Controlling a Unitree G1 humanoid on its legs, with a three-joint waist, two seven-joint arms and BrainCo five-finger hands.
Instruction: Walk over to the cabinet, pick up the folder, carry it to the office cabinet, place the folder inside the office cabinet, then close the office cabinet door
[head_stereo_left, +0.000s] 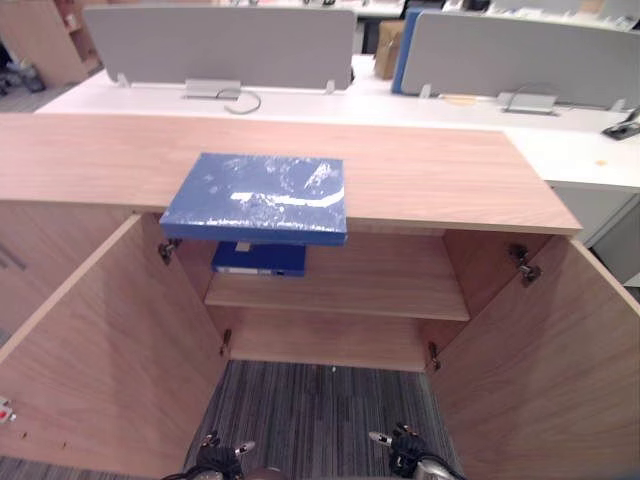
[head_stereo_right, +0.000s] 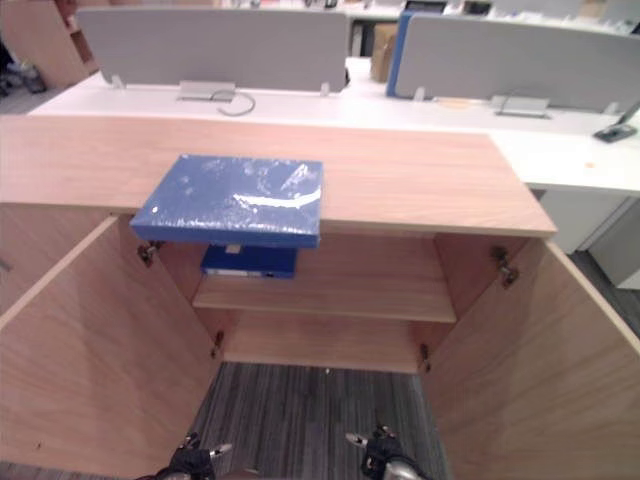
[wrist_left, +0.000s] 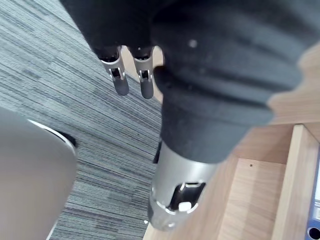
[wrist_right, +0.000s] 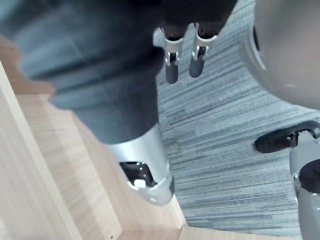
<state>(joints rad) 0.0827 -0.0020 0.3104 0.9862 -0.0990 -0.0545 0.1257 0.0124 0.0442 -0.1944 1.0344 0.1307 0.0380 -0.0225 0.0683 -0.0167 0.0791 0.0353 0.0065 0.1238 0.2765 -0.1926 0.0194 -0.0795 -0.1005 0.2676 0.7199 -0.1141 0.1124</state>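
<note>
1. The blue folder lay at centre frame on the cabinet top, its near edge overhanging the front.
2. Just below it, a second blue binder sat on the inner shelf; the left door and right door stood open.
3. At the bottom edge, the left hand and right hand hung over the carpet, fingers straight and relaxed, holding nothing.

The left hand wears a dark ribbed cover. Its silver fingers end in dark tips, and its thumb is a thick silver barrel. The right hand looks alike.
</note>
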